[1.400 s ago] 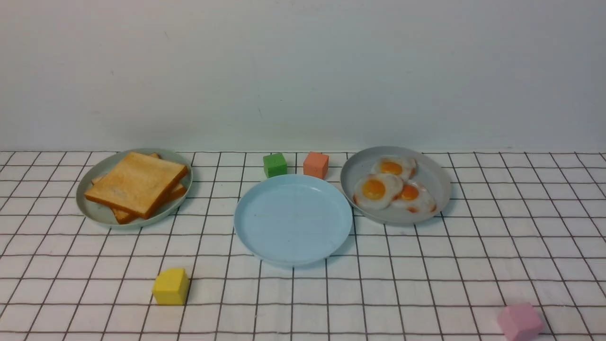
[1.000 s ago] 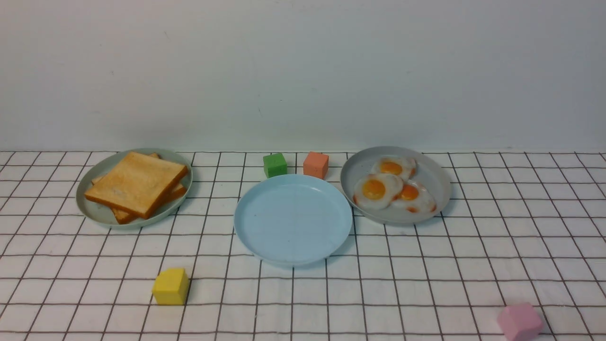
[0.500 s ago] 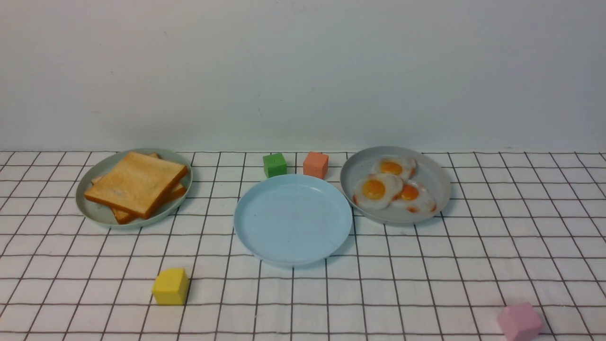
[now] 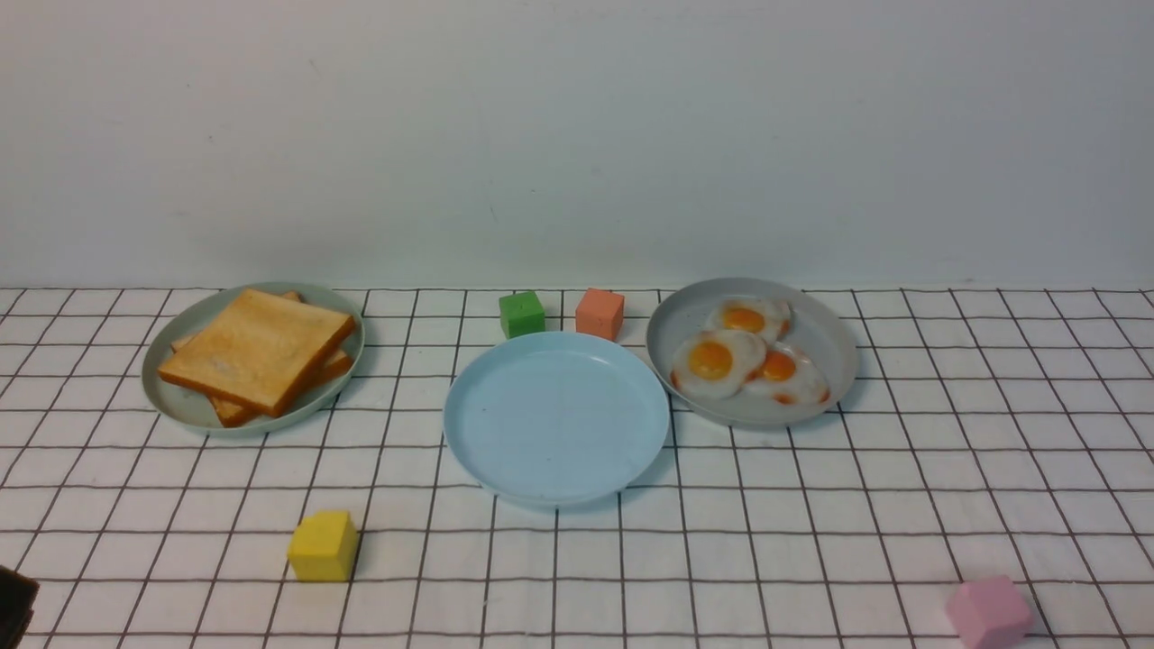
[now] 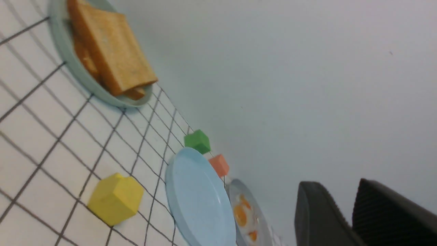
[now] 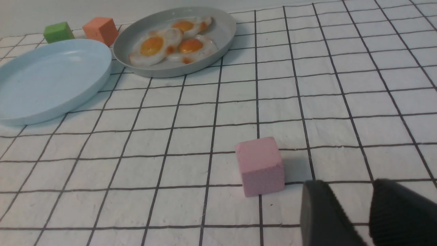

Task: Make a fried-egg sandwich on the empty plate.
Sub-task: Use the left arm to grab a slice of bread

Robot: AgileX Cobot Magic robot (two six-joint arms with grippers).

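The light blue empty plate [image 4: 556, 419] sits mid-table with nothing on it; it also shows in the left wrist view [image 5: 194, 198] and the right wrist view [image 6: 47, 78]. Stacked toast slices [image 4: 257, 356] lie on the pale green plate [image 4: 180, 407] at the left. Three fried eggs [image 4: 721, 361] lie on the grey plate [image 4: 834, 351] at the right. A dark edge of my left arm [image 4: 13, 604] shows at the front left corner. My left gripper [image 5: 336, 181] is open and empty. My right gripper [image 6: 348, 181] is open and empty, low over the cloth beside a pink cube [image 6: 261, 165].
A yellow cube [image 4: 323, 545] stands front left of the blue plate. A green cube [image 4: 523, 314] and an orange cube [image 4: 600, 313] stand just behind it. The pink cube [image 4: 987, 613] is at the front right. A wall closes the back of the checked cloth.
A dark edge of my left arm has come into the front view at the bottom left corner. The plates, food and cubes have not moved.
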